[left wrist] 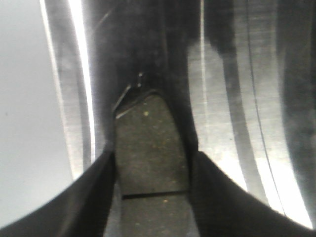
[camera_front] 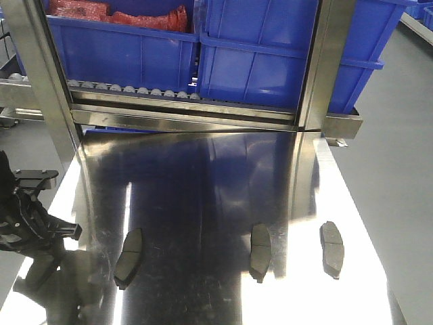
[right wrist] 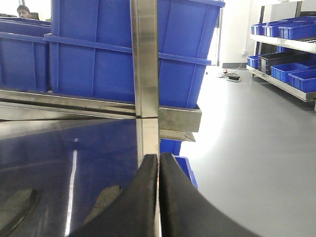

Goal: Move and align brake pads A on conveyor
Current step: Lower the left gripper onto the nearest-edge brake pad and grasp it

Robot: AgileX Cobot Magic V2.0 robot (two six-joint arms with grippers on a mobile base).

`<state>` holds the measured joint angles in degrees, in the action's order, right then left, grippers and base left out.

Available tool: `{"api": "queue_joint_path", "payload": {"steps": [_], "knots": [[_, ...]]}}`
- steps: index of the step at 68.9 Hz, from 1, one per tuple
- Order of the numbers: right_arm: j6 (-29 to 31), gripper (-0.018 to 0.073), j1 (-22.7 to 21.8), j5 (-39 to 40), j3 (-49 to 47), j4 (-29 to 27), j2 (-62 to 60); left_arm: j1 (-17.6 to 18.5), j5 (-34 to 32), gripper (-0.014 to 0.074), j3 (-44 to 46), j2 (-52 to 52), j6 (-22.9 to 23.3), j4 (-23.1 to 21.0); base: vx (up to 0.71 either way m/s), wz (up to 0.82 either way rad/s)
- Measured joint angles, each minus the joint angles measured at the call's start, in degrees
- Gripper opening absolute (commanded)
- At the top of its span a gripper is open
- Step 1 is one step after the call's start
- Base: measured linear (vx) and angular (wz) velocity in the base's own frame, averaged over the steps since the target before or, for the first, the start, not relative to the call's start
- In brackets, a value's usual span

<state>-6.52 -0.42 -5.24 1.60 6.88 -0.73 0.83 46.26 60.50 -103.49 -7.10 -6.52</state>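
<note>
Between left jaws, one brake pad

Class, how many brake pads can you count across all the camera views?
4. Three pads lie on the steel tabletop: left, middle, right. A fourth pad sits in the left gripper, shown best by its wrist camera. Others may be hidden.

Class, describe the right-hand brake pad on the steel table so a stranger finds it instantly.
Start at the shiny steel tabletop below the blue bins. Three grey pads lie in a row across it. Yours is the rightmost pad, nearest the table's right edge.
</note>
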Motion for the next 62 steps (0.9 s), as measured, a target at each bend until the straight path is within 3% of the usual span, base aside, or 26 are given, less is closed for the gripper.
{"api": "queue_joint_path", "payload": {"steps": [12, 23, 40, 62], "knots": [[0.00, -0.0011, 0.00, 0.00, 0.00, 0.00, 0.00, 0.00, 2.11, 0.0152, 1.05, -1.62, -0.37, -0.05, 0.00, 0.00], [0.00, -0.0011, 0.00, 0.00, 0.00, 0.00, 0.00, 0.00, 2.52, -0.0009, 1.29, -1.55, -0.80, -0.05, 0.00, 0.00], [0.00, -0.0011, 0.00, 0.00, 0.00, 0.00, 0.00, 0.00, 4.35, -0.0008, -0.36, 3.72, -1.30, -0.12, 0.00, 0.00], [0.00, -0.0011, 0.00, 0.00, 0.00, 0.00, 0.00, 0.11, 1.05, -0.0006, -6.36, 24.82, -1.53, -0.25, 0.00, 0.00]]}}
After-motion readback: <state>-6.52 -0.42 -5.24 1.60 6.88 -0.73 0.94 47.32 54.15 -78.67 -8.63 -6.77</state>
